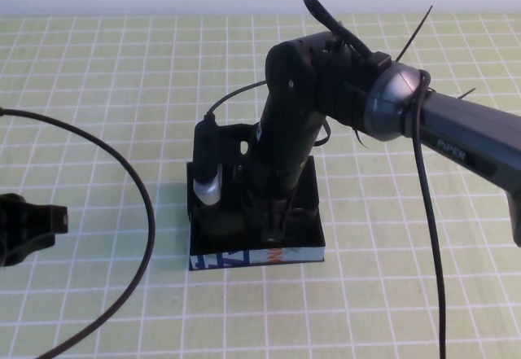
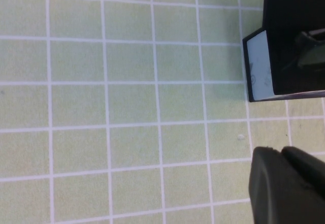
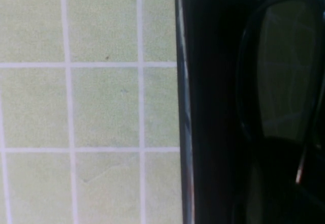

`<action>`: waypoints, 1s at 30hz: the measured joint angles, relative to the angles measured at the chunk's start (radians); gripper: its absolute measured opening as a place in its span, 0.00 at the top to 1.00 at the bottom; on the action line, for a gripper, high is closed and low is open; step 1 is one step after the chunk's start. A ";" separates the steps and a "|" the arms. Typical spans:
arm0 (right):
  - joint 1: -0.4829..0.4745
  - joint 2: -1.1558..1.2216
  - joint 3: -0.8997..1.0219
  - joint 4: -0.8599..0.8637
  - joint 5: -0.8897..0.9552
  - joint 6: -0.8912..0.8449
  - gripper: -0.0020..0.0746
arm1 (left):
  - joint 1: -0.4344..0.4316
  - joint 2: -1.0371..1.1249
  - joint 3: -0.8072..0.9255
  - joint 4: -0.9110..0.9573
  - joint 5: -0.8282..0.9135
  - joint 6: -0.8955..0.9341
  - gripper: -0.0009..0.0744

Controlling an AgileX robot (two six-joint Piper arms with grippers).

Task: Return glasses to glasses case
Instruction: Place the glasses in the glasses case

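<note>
The right gripper [image 1: 260, 212] is sunk into the open glasses case [image 1: 301, 253] at centre frame, where the glasses [image 3: 284, 82] lie inside; I cannot tell how its jaws stand. Lifting carelessly could drag them out (a snagged frame). The left gripper [image 1: 28, 229] idles at the left edge, jaws unreadable.

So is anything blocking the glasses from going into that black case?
Nothing visible: the right gripper is down inside the open glasses case, and the glasses already sit within its walls. The left gripper is parked far left.
</note>
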 joint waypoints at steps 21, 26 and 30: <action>-0.022 -0.050 -0.100 -0.067 -0.029 0.244 0.96 | -0.003 0.076 0.000 -0.217 0.040 0.665 0.99; -0.104 -0.057 -0.140 0.053 -0.065 0.406 0.99 | -0.077 0.170 0.000 -0.288 0.001 0.839 0.99; -0.162 -0.057 -0.142 0.094 -0.093 0.548 0.99 | -0.230 0.270 0.000 -0.297 -0.078 0.859 0.99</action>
